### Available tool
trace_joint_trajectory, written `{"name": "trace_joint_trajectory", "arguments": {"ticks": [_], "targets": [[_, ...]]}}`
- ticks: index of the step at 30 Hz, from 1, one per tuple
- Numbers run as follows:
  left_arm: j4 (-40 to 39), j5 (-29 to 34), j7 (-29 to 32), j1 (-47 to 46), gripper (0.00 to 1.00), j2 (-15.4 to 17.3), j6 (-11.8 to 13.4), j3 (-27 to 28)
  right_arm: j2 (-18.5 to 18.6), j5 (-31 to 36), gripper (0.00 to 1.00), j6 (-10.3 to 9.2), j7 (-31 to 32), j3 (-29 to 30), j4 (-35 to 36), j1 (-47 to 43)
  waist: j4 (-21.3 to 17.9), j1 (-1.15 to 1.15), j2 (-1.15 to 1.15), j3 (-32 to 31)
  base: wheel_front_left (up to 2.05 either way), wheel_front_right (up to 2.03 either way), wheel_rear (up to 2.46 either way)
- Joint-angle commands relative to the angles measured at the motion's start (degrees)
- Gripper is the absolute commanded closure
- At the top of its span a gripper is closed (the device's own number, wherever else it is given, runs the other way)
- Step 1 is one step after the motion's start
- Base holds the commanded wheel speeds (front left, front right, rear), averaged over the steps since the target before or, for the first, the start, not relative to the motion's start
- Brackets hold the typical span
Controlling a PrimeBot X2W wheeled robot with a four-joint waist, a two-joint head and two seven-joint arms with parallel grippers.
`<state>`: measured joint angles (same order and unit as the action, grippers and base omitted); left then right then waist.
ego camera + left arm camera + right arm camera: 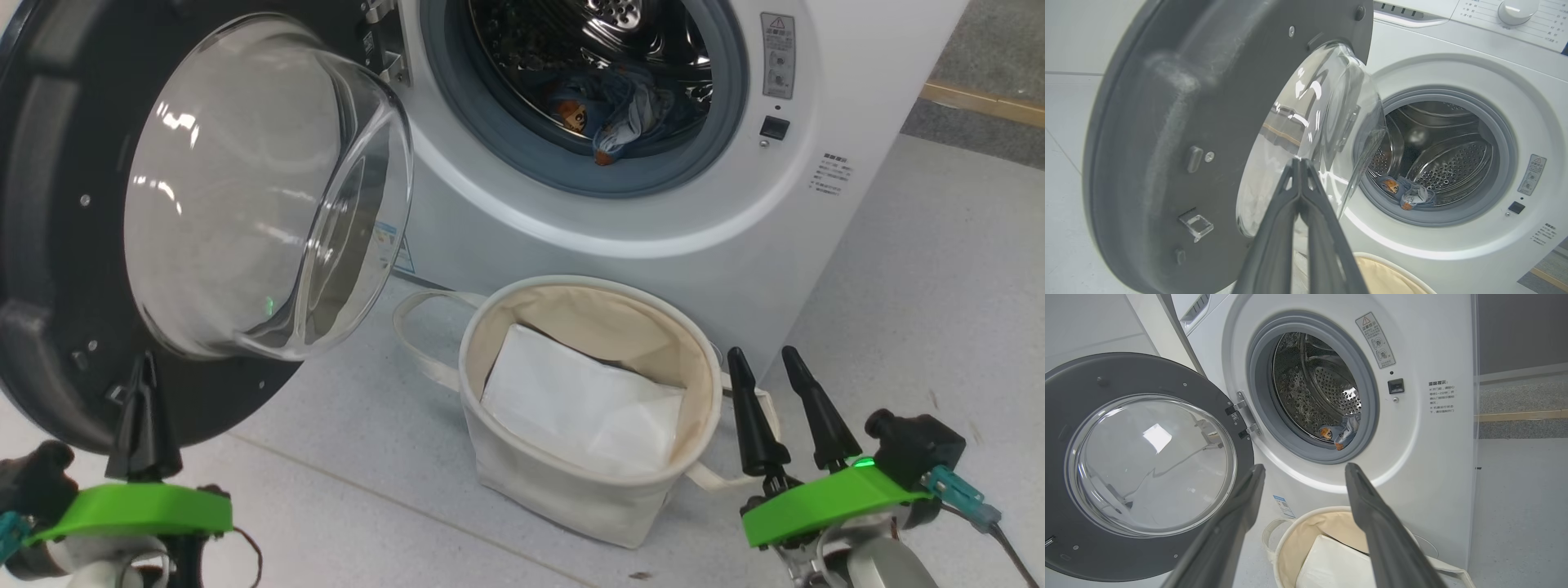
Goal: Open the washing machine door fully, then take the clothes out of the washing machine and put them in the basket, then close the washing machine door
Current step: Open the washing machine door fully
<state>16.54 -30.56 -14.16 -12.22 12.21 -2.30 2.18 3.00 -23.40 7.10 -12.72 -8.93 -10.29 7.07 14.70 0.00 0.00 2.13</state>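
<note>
The washing machine (735,237) stands ahead, its round black-rimmed door (65,245) swung wide to the left, glass bowl bulging toward me. The clothes (620,114), light blue with a bear print, lie at the drum's front lip (1341,433) (1408,194). The cream basket (571,482) sits on the floor below the opening with a white sheet of paper (571,400) inside. My left gripper (145,367) is shut and empty, its tips just in front of the door's lower rim. My right gripper (763,359) stands open beside the basket's right rim.
Grey floor stretches to the right of the machine, with a wooden strip (980,102) and darker flooring at the far right. The hinge (1243,418) holds the door at the left of the opening. A control dial (1517,10) sits on the machine's top panel.
</note>
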Motion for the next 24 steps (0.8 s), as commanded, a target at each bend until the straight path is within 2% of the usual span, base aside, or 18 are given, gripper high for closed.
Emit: {"name": "trace_joint_trajectory", "arguments": {"ticks": [1,2,6,11,13,16,24], "targets": [[-4.3,-0.1,0.0,-0.7,0.05,0.7,0.6,1.7,-0.1,-0.6,0.00,0.39,-0.7,-1.6,1.8,2.5,0.0,0.00,0.00,0.0,0.00,0.00,0.00],[-5.3,0.0,0.6,0.0,0.00,0.6,0.7,1.4,-0.1,-0.6,0.00,0.39,-0.7,-1.7,1.8,2.4,0.0,0.00,0.00,0.0,0.00,0.00,0.00],[-8.2,0.0,1.1,1.3,0.00,0.3,1.1,1.0,-0.1,-0.6,0.00,0.39,-0.8,-2.0,1.8,2.5,-0.2,0.00,0.00,-0.1,0.00,0.00,0.00],[-10.9,-1.2,3.5,2.9,0.00,0.1,0.0,-0.5,-0.1,-0.4,0.00,0.39,-0.8,-2.6,2.1,2.8,-2.1,0.00,0.00,-0.1,0.00,0.00,0.00],[-11.8,-2.4,4.6,3.6,0.00,0.1,-1.4,-1.5,-0.1,-0.2,0.00,0.39,-0.9,-2.6,2.3,2.9,-3.2,0.00,0.00,0.0,0.00,0.00,0.00],[-12.3,-3.2,5.9,4.3,0.00,0.3,-2.1,-2.4,-0.1,0.5,0.00,0.39,-0.7,-3.2,2.6,3.4,-5.3,0.00,0.00,0.3,0.00,0.00,0.00],[-11.9,-2.3,5.9,5.0,0.00,-0.1,-1.9,-4.2,-0.1,1.7,0.00,0.39,0.1,-2.8,3.4,3.9,-12.0,0.00,0.00,0.7,0.00,0.00,0.00]]}}
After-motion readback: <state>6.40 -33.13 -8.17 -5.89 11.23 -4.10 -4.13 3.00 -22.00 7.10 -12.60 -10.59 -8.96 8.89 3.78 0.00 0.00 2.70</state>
